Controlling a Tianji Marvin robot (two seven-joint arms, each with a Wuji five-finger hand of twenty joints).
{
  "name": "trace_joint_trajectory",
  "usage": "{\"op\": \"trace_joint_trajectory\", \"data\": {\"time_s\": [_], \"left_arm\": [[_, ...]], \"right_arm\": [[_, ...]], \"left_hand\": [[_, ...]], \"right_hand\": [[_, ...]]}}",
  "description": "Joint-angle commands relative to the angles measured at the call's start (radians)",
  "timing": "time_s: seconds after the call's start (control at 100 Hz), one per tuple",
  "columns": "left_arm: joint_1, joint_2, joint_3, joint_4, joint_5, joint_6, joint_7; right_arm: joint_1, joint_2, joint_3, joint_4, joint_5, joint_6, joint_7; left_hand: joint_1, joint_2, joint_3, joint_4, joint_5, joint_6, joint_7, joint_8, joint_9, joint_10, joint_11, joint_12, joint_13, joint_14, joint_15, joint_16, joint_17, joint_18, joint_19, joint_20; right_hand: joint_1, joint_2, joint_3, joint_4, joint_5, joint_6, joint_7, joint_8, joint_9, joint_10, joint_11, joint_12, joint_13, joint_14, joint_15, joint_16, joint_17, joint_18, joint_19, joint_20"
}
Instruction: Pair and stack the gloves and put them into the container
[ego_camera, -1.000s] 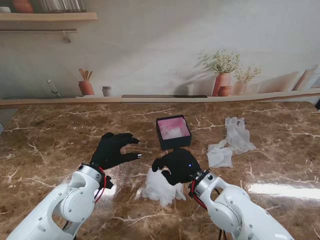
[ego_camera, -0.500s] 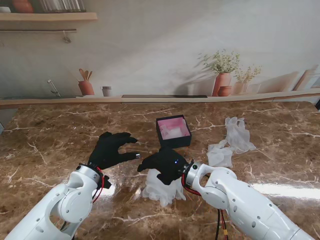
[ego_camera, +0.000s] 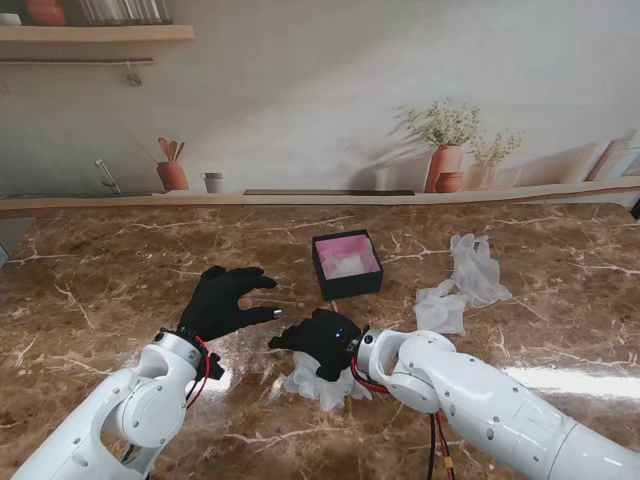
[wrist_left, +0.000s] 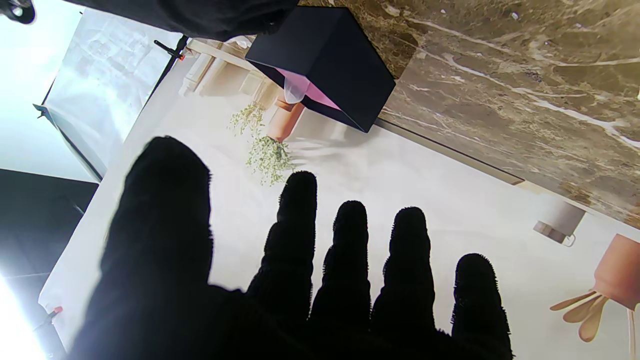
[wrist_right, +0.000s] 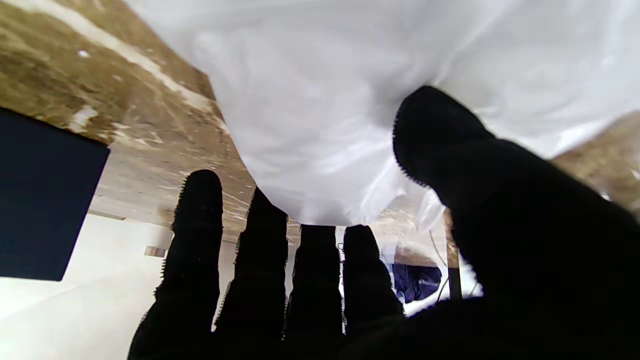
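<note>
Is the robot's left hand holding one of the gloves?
No. In the stand's view the left hand is spread over bare table with nothing in it; only some of the gloves lie under the right hand.

A brown marble table top (ego_camera: 100, 290) is seen throughout. On the backdrop, a terracotta pot with wooden utensils (ego_camera: 172, 170) is pictured at ten o'clock, potted plants (ego_camera: 445, 145) at one o'clock, and a shelf (ego_camera: 95, 33) at eleven o'clock.
</note>
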Motion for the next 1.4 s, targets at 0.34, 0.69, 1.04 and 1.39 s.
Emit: {"op": "trace_joint_trajectory", "data": {"time_s": [0.34,0.69,1.04,1.39], "left_arm": [[0.013,0.0,-0.002,-0.006,-0.005,0.007,0.001],[0.009,0.0,-0.002,-0.003,-0.007,0.001,-0.001],[0.009,0.001,-0.005,-0.003,-0.01,0.0,-0.007],[0.009,0.0,-0.004,-0.001,-0.012,-0.003,-0.003]], "right_arm": [[-0.008,-0.005,-0.001,0.048,-0.059,0.024,-0.172],[-0.027,-0.001,0.028,0.051,-0.053,-0.014,-0.163],[-0.02,-0.016,0.0,0.07,-0.015,0.053,-0.155],[-0.054,-0.029,0.059,0.08,0.012,0.009,-0.21]], "left_hand": [[0.029,0.039,-0.035,0.032,0.026,-0.034,0.001,0.01,0.002,-0.023,-0.029,-0.013,-0.028,-0.045,-0.038,-0.011,-0.018,0.017,-0.026,0.015],[0.027,0.047,-0.037,0.032,0.048,-0.045,0.016,0.019,0.003,-0.024,-0.028,-0.012,-0.027,-0.043,-0.035,-0.009,-0.018,0.023,-0.024,0.019],[0.026,0.049,-0.038,0.032,0.062,-0.049,0.027,0.026,0.007,-0.031,-0.029,-0.013,-0.024,-0.043,-0.035,-0.008,-0.019,0.025,-0.026,0.019],[0.028,0.05,-0.038,0.031,0.069,-0.051,0.033,0.031,0.01,-0.034,-0.033,-0.017,-0.024,-0.042,-0.037,-0.01,-0.022,0.031,-0.028,0.021]], "right_hand": [[0.071,-0.215,0.035,-0.195,0.631,-0.432,0.81,0.338,0.518,-0.162,0.373,0.752,0.154,-0.051,0.363,0.29,0.076,-0.008,0.116,0.02],[0.064,-0.205,0.042,-0.193,0.68,-0.468,0.763,0.509,0.124,0.017,-0.128,0.017,0.05,-0.025,0.042,0.051,0.083,-0.018,0.182,0.09],[0.125,-0.184,0.073,-0.153,0.725,-0.423,0.837,0.756,0.548,0.052,0.022,0.015,0.503,0.018,0.221,0.256,0.349,0.007,0.46,0.097],[0.157,-0.179,0.078,-0.157,0.616,-0.416,0.764,0.574,0.709,-0.144,0.316,0.58,0.485,-0.049,0.534,0.426,0.303,0.01,0.454,0.069]]}}
